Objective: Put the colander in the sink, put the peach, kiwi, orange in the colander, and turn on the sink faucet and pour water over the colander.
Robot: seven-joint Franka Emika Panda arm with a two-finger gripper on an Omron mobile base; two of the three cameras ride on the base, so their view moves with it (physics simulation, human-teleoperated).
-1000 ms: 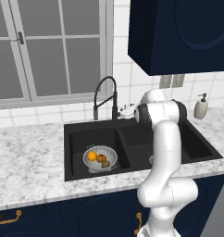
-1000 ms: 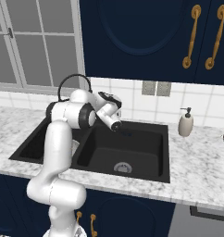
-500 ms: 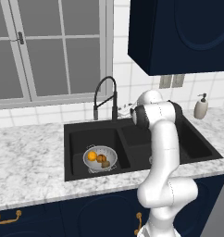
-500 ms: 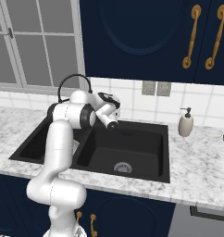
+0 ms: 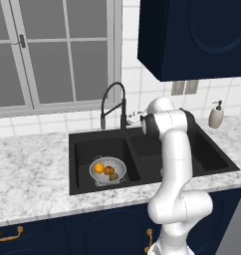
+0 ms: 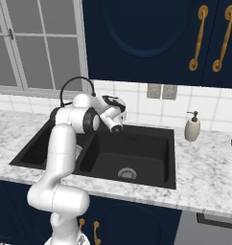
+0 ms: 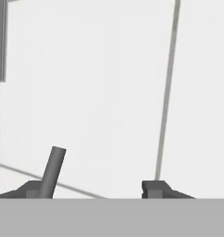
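The shiny silver perforated metal colander (image 5: pixel 108 170) sits in the left basin of the matte black double-basin sink (image 5: pixel 202 154), below and well to the left of the gripper (image 7: pixel 93 187), with two orange-coloured fruits and the small dull-brown kiwi (image 5: pixel 114 176) inside it. So the loading looks done, and water is what remains; no stream shows. The tall slim black gooseneck faucet (image 5: pixel 114 105) stands just beside the gripper. In the hand view a thin grey rod (image 7: pixel 52 171), probably the faucet's lever, rises just by the left fingertip (image 7: pixel 28 190). Over the last second the hand has drawn nearer the faucet base and its fingers have begun narrowing from wide; they stand partly apart, gripping nothing yet. I judge it is closing on the lever.
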